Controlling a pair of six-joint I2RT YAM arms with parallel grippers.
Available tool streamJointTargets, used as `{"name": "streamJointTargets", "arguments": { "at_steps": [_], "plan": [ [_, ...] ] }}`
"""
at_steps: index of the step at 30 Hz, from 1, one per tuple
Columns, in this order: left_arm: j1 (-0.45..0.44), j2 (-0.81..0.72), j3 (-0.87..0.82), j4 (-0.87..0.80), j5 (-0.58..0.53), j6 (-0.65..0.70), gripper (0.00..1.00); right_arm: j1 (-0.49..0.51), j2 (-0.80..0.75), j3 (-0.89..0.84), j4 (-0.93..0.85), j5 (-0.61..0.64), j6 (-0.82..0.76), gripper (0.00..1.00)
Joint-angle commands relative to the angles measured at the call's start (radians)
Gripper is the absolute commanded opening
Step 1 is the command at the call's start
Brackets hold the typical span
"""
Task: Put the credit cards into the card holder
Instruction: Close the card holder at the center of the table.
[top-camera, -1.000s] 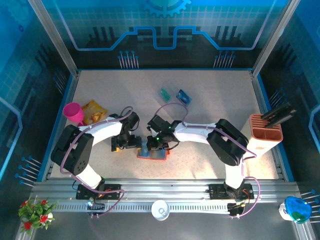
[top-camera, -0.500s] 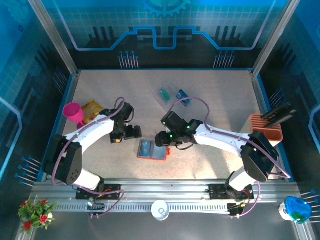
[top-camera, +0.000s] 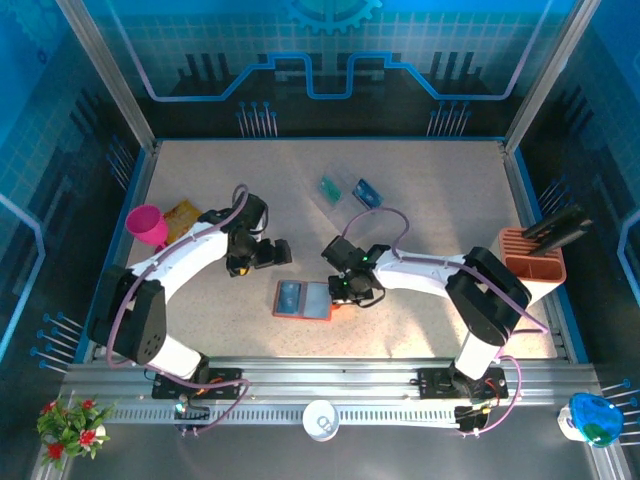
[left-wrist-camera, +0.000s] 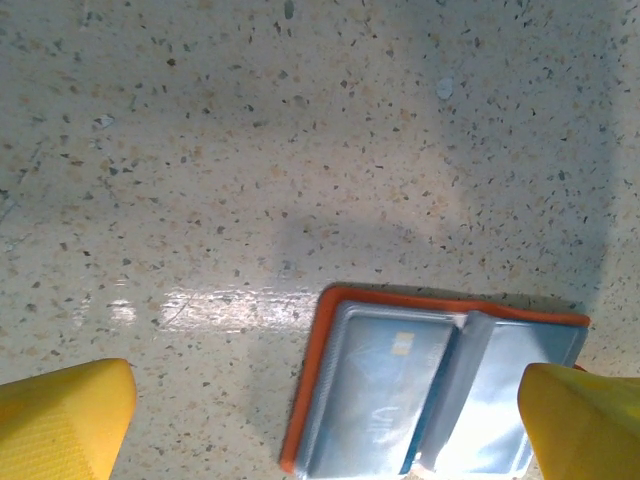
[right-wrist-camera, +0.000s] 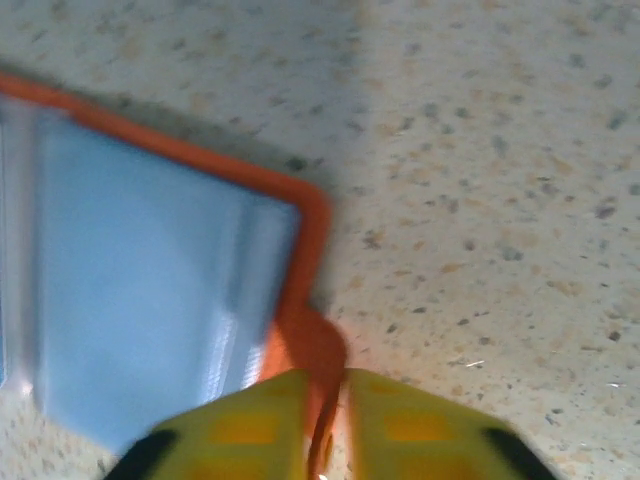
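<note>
The lettering (left-wrist-camera: 385, 415) "VIP" shows inside card holder (left-wrist-camera: 435, 385).

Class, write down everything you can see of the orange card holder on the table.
The card holder lies open and flat on the speckled table, with an orange leather-like rim around two grey-blue pockets. A blue card sits in one pocket. The right gripper is shut on its orange snap tab.
</note>
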Motion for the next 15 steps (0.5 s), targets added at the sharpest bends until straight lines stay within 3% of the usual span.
{"name": "streamJointTargets", "arguments": {
  "at_steps": [1,8,15],
  "plan": [
    [-0.005,0.025,0.032,0.004,0.041,0.009,0.99,-0.032,0.009,0.037,0.016,0.027,0.008,0.00],
    [-0.008,0.062,0.043,0.050,0.088,0.001,0.99,-0.113,0.003,0.049,0.028,0.052,0.025,0.00],
    [-0.013,0.099,0.068,0.079,0.121,-0.003,0.99,-0.118,-0.003,0.031,0.000,0.055,0.029,0.00]
  ]
}}
